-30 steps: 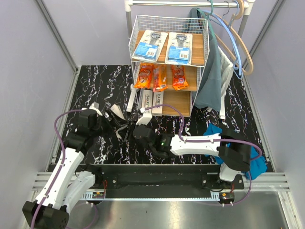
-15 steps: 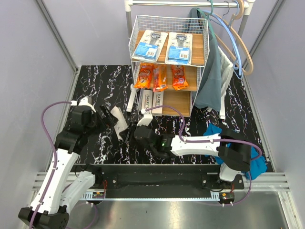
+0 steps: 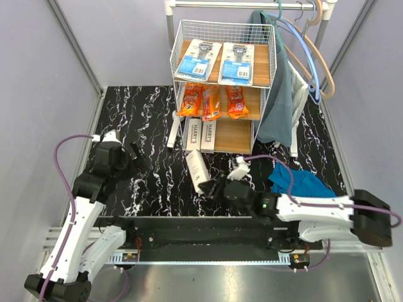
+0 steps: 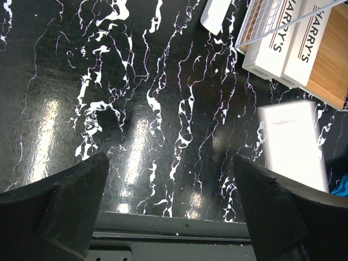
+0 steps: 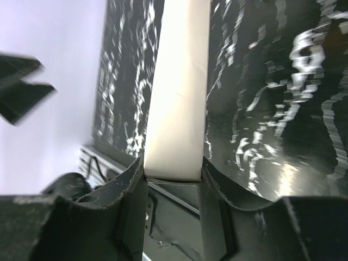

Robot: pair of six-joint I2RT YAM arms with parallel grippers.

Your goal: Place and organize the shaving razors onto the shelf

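Right tool: jaws closed on the near end of a white box, gripping its narrow sides. The wrist view confirms both fingers pressed against it. The box points toward 11 o'clock, near the centre of the table, just short of the shelf at 12 o'clock. Whether it touches the table cannot be determined.

Left tool: at 9 o'clock, jaws spread wide, nothing held.

Shelf contents: two cards on the top board, three orange bags on the middle, two HARRY'S boxes on the bottom, left side.
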